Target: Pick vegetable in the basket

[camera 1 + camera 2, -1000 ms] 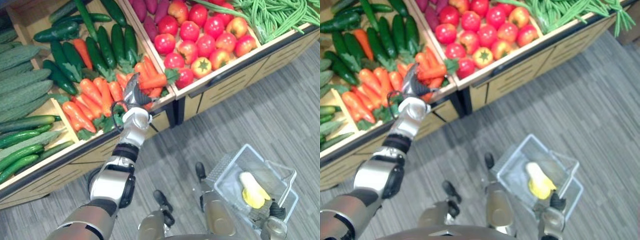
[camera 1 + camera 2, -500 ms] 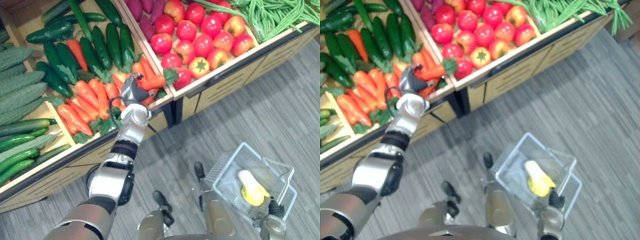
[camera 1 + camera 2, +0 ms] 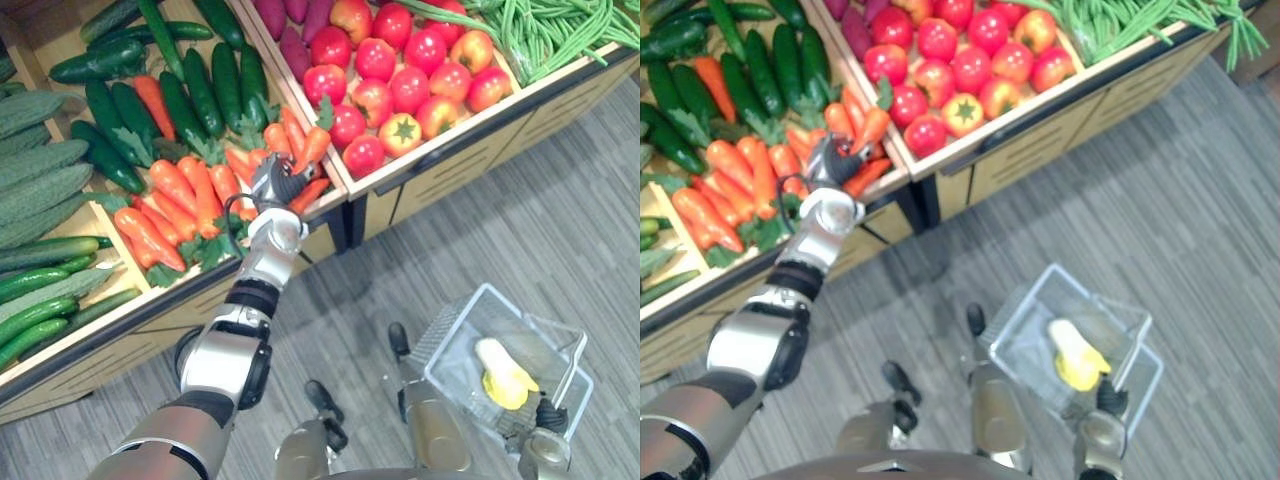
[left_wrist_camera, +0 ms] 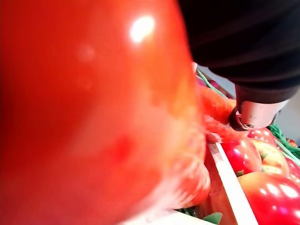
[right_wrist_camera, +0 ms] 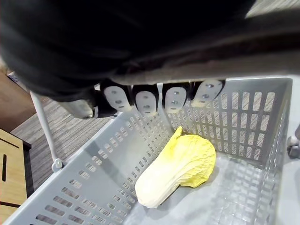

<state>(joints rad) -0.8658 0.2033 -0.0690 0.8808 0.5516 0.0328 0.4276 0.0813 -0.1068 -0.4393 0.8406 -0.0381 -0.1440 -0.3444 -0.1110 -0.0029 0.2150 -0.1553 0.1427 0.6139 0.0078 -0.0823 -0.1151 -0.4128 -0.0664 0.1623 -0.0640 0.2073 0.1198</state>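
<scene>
My left hand (image 3: 276, 186) reaches into the carrot bin (image 3: 190, 195) at the stand's front edge. Its fingers are curled round an orange carrot (image 3: 314, 146), which tilts up toward the tomatoes. In the left wrist view that carrot (image 4: 93, 108) lies right against the palm, with the thumb (image 4: 253, 115) beside it. My right hand (image 3: 548, 420), low on the right, is shut on the handle of a grey plastic basket (image 3: 452, 328). A yellow cabbage (image 5: 176, 171) lies in the basket (image 5: 262, 117), below the curled fingers (image 5: 145, 99).
The wooden stand holds dark cucumbers (image 3: 205, 85), long pale cucumbers (image 3: 40, 180), tomatoes (image 3: 410, 80), purple sweet potatoes (image 3: 295, 40) and green beans (image 3: 555, 30). A wooden divider (image 3: 300, 120) separates the carrots from the tomatoes. Grey plank floor (image 3: 520, 210) lies between the stand and the basket.
My left hand's fingers have curled round the carrot, which swung from lying across the bin to pointing up. The right hand and basket hold still.
</scene>
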